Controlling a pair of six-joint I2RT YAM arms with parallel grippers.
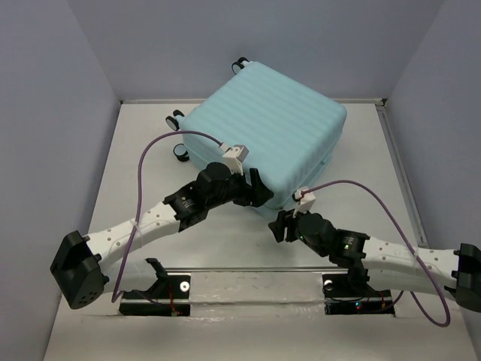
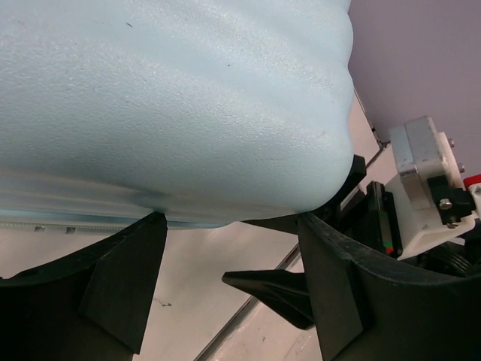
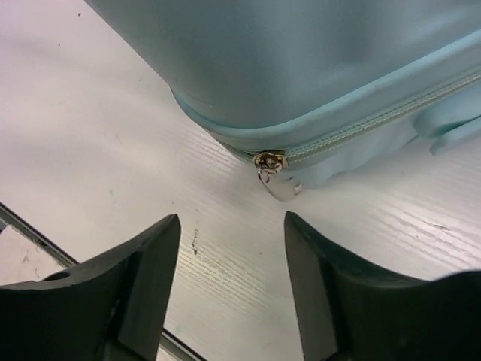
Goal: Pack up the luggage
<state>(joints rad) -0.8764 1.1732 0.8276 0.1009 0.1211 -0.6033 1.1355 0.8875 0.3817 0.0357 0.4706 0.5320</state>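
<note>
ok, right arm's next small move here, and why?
Probably ease the right gripper forward and close on the zipper pull. Its jaws stand open and empty, and the pull sits at the suitcase corner just ahead, roughly centred and not yet touched. The left gripper is partly closed at the shell's edge, probably gripping it.

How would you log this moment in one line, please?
luggage: closed, flat | left gripper: partly closed at corner | right gripper: open, facing zipper pull
</note>
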